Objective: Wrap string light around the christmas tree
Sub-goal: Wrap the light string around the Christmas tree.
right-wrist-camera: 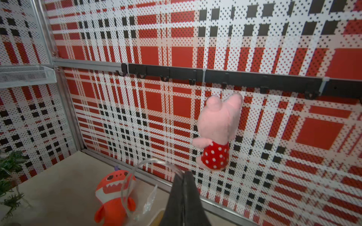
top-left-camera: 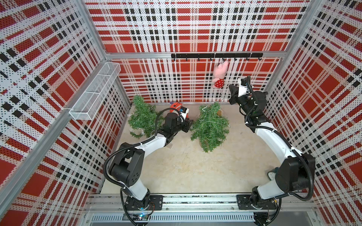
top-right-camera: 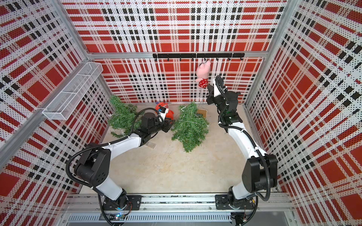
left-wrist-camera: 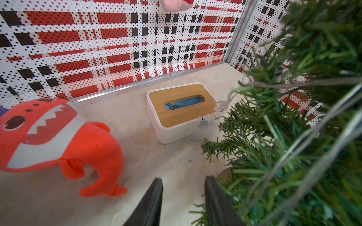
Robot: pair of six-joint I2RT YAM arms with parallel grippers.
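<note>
Plaid walls [top-left-camera: 186, 29] of perforated panel, red, black and white, close in three sides of a pale, scuffed beige floor [top-left-camera: 186, 172]. An aluminium rail [top-left-camera: 195, 201] along the near edge carries both arms. A wire basket [top-left-camera: 94, 92] hangs on the left wall. A black hook bar [top-left-camera: 215, 55] runs along the far wall, and a pink plush [top-left-camera: 220, 74] hangs from it toward the right.

The tree [top-left-camera: 209, 127] stands mid-floor toward the far wall, with thin clear wire strung across its branches. A second tree [top-left-camera: 142, 117] fills the far left corner. Between them, by the far wall, sits an orange plush [left-wrist-camera: 58, 137]. A white tissue box [left-wrist-camera: 176, 113] with a wooden lid lies just beyond the tree.

The left gripper [left-wrist-camera: 183, 179] is low at the tree's left flank. Its jaws are parted with only floor showing between them, and one finger brushes the needles. The right gripper [right-wrist-camera: 183, 174] is raised at far right near the pink plush. Its jaws are pressed together on the string light [right-wrist-camera: 150, 159], whose clear wire loops out from the tip and drops away.
</note>
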